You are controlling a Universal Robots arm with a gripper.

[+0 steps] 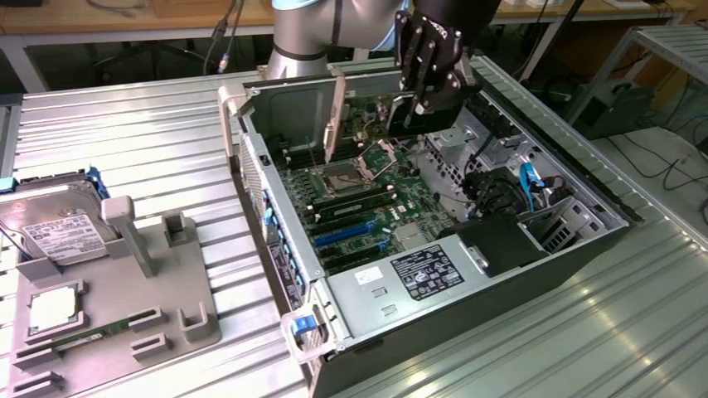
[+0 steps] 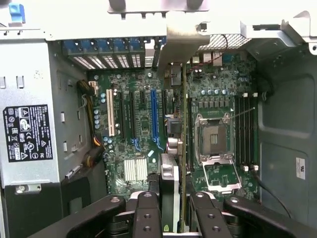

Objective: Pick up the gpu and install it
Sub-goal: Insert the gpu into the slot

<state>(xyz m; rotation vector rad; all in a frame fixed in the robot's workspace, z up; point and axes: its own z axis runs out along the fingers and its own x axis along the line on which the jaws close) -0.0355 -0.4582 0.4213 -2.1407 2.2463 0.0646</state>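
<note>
Now we have the end effector [image 2: 176, 210] closed partway on the gpu [image 2: 183, 144], which is edge-on above the motherboard [image 2: 141, 131] inside the open case [image 2: 282, 124]. Keep it upright, bracket [image 2: 173, 44] toward the rear wall. We can't quite tell which slot lies under it.

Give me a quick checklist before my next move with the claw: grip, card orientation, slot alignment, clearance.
1. Grip: ok. The claw is closed on the gpu, card edge-on in its grasp.
2. Orientation: ok. Its silver bracket faces the rear slot covers.
3. Height: ok. The gpu hangs above the motherboard, not seated.
4. Slot alignment: cannot tell. The card runs parallel to the blue slot and hides what lies under it.
5. Cables: ok. The wire bundle by the power supply lies apart from the card.
</note>
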